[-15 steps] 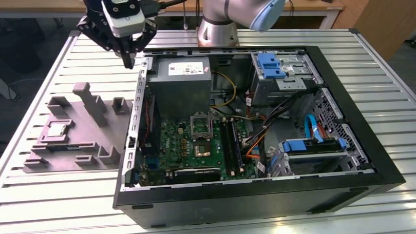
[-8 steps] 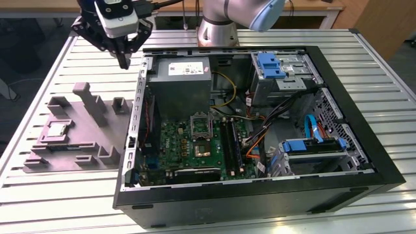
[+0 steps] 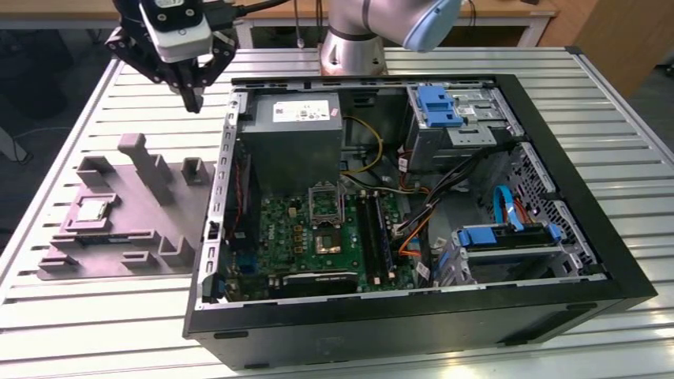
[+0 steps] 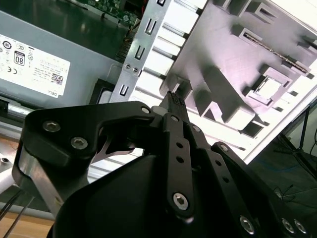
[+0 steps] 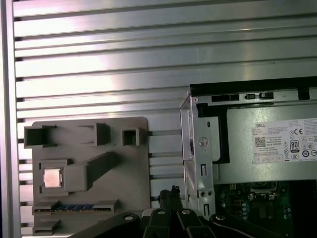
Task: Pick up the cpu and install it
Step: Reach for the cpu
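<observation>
The cpu (image 3: pixel 93 210) is a small silver square lying in a recess of the grey plastic holder block (image 3: pixel 142 229) on the table, at the exterior view's left of the open computer case (image 3: pixel 621 264). Both wrist views show the cpu (image 4: pixel 269 88) (image 5: pixel 52 177) in its pocket. My gripper (image 3: pixel 191 101) hangs in the air above the table behind the holder block, near the case's back left corner. Its fingers (image 4: pixel 174 101) are shut with nothing between them, well away from the cpu. The motherboard socket (image 3: pixel 328 237) lies in the middle of the case.
The grey power supply box (image 3: pixel 300 126) with a white label fills the case's back left. Drive cages with blue clips (image 3: pixel 440 106) and cables (image 3: pixel 506 209) crowd the case's right side. Upright posts (image 3: pixel 132 146) stand on the holder block. The slatted metal table (image 3: pixel 95 316) surrounds everything.
</observation>
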Action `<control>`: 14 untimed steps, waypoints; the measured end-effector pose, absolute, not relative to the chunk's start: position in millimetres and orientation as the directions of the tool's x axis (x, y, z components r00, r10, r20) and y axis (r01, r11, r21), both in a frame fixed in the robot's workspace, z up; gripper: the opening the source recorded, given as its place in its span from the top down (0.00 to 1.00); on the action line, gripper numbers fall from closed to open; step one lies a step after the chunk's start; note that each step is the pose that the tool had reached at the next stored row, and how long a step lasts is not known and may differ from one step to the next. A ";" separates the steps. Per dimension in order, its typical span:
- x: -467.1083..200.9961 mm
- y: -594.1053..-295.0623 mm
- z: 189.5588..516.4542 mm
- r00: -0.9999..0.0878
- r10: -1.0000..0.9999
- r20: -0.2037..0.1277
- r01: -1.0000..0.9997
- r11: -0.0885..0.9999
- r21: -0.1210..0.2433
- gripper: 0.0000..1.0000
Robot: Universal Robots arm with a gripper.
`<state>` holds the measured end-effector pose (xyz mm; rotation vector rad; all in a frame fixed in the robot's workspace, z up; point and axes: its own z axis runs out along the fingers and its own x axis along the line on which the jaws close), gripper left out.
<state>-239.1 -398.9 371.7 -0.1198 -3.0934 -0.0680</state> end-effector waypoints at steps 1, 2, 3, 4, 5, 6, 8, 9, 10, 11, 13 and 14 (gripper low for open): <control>-240.5 -398.9 371.6 -0.996 0.076 0.047 0.078 0.996 0.042 0.89; -241.9 -399.0 371.5 -0.996 0.076 0.047 0.078 0.996 0.042 0.89; -243.3 -399.0 371.5 -0.996 0.076 0.047 0.078 0.996 0.042 0.89; -244.6 -399.0 371.4 -0.996 0.076 0.047 0.078 0.996 0.042 0.89; -245.4 -399.0 371.4 -0.996 0.076 0.047 0.078 0.996 0.042 0.89; -245.7 -398.9 371.4 -0.996 0.076 0.047 0.078 0.996 0.042 0.89; -246.0 -398.9 371.3 -0.996 0.076 0.047 0.078 0.996 0.042 0.89; -246.1 -399.0 371.3 -0.996 0.076 0.047 0.078 0.996 0.042 0.89; -246.1 -399.0 371.3 -0.996 0.076 0.047 0.078 0.996 0.042 0.89; -246.2 -398.9 371.4 -0.996 0.076 0.047 0.078 0.996 0.042 0.89; -246.7 -398.9 371.3 -0.996 0.076 0.047 0.078 0.996 0.042 0.89; -247.0 -398.9 371.3 -0.996 0.076 0.047 0.078 0.996 0.042 0.89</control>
